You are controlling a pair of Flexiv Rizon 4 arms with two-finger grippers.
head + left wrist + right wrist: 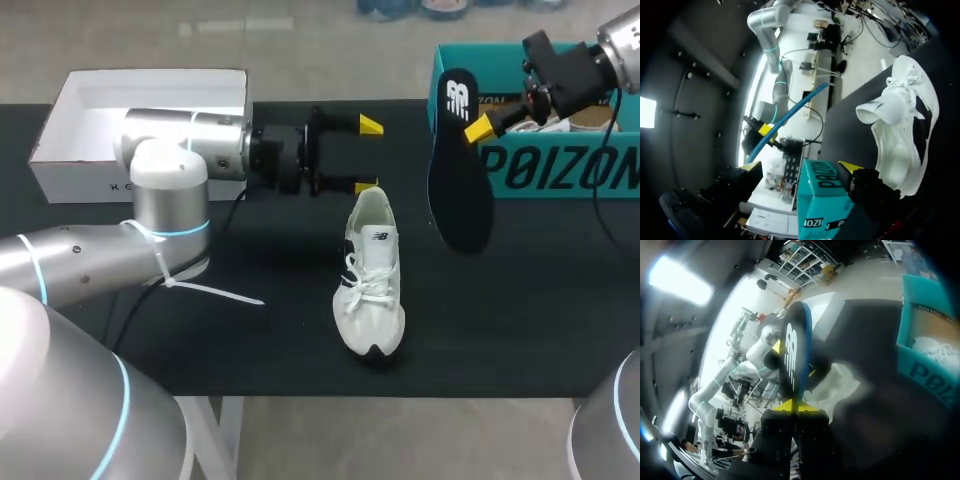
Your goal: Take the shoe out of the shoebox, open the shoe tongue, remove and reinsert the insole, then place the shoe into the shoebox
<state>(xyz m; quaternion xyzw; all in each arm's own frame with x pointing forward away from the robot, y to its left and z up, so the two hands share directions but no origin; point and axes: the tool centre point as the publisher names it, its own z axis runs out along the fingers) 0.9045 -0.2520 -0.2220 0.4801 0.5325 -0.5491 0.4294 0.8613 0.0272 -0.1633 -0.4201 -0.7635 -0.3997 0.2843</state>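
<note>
Bold dark lettering runs along the teal shoebox (pixel 560 172) wall — a white logo marks the insole (pixel 460 180)

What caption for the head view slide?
Right gripper holds the removed insole aloft by the teal shoebox; left gripper, fingers open, hovers at the heel of the white shoe.

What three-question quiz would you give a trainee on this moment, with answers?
1. True or false: the insole is inside the white sneaker.
2. Pick one. The left tool is: A) open, gripping nothing; B) shut on the sneaker's tongue; C) shut on the insole.
3. Which tool holds the insole?

Key: 1 false; 2 A; 3 the right tool.
</note>
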